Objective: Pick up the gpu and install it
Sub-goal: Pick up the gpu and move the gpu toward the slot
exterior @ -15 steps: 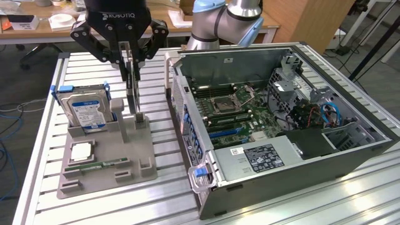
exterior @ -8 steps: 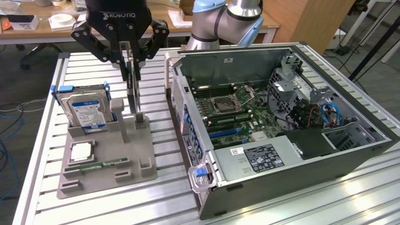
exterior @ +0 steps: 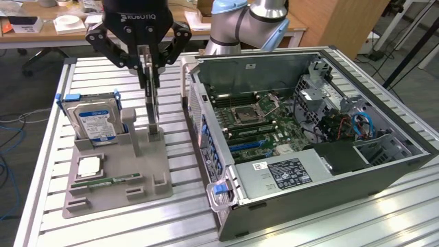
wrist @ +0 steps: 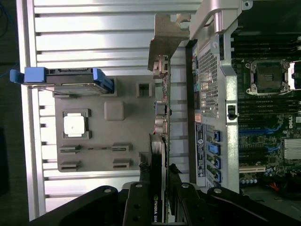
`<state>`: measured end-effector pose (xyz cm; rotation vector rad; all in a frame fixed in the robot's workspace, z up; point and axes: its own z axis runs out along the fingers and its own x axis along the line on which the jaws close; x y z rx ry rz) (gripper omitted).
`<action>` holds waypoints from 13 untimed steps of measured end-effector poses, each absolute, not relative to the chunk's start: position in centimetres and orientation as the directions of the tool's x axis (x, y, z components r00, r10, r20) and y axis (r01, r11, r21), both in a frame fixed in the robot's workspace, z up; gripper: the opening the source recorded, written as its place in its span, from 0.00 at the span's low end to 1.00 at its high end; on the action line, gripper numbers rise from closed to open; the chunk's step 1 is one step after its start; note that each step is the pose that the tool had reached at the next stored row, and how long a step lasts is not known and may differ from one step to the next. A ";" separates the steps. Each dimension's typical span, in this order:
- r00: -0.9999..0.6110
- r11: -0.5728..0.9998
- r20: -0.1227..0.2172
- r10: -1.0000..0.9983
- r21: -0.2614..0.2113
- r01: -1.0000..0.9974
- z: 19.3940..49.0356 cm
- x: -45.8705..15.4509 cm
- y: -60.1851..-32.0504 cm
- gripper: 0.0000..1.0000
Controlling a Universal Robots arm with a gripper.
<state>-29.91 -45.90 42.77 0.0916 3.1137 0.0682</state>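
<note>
While our gripper [exterior: 151, 69] grips the gpu [exterior: 151, 105] by its top edge, we see the card upright and edge-on at the edge of the gray holder tray [exterior: 116, 198] nearest the pc case [exterior: 309, 128]. We can't tell if its lower end sits in the slot. Hard drive [exterior: 96, 121] stands at tray's far corner, w/ cpu [exterior: 89, 167] flat and mem stick [exterior: 104, 180] upright near its front edge.

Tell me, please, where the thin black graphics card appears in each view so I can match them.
Exterior view: the thin black gpu card stands on edge in the claw, over the grey tray, at the exterior view's left of the open computer case.
Wrist view: the card lies edge-on between tray and case, silver bracket farthest from the claw.
Shared landmark: the blue-railed silver hard drive.
</note>
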 end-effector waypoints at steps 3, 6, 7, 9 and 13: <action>-0.998 0.997 -0.024 0.059 0.045 0.058 42.8 -29.7 -45.9 0.26; -0.998 0.997 -0.024 0.059 0.044 0.058 42.8 -29.6 -45.9 0.26; -0.998 0.997 -0.024 0.059 0.044 0.058 42.8 -29.6 -45.9 0.26; -0.998 0.997 -0.024 0.059 0.045 0.058 42.8 -29.5 -45.9 0.26; -0.998 0.997 -0.024 0.059 0.044 0.058 42.8 -29.5 -45.9 0.26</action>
